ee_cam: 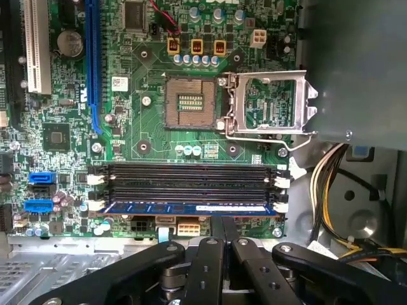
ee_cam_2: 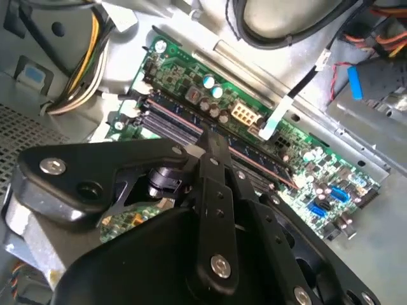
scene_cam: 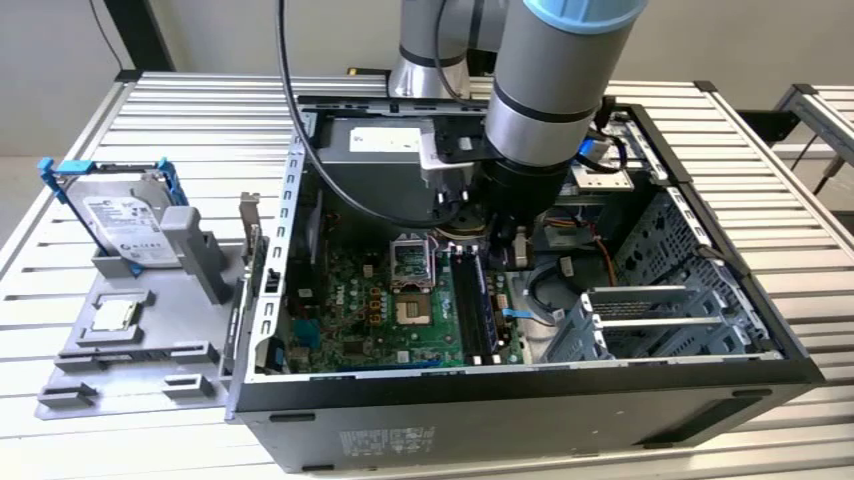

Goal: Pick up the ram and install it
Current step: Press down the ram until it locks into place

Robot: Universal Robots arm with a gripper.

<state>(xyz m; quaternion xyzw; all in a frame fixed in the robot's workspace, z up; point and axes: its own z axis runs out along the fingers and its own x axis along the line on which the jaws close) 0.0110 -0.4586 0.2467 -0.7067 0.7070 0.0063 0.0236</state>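
A slatted metal counter (scene_cam: 200, 110) carried an open computer case (scene_cam: 534, 400), with the motherboard (ee_cam: 146, 133) lying flat inside it. The ram (ee_cam: 191, 208) — a slim blue stick — sat in the motherboard slot nearest the tool (ee_cam: 222, 222), beside three vacant black slots (ee_cam: 187, 181). The tool's fingers (ee_cam: 215, 232) stood pressed together just beside the ram's long edge, holding nothing. The CPU socket (ee_cam: 189, 100) lay beyond the slots, its metal retention frame (ee_cam: 270, 105) swung back — uncovered.
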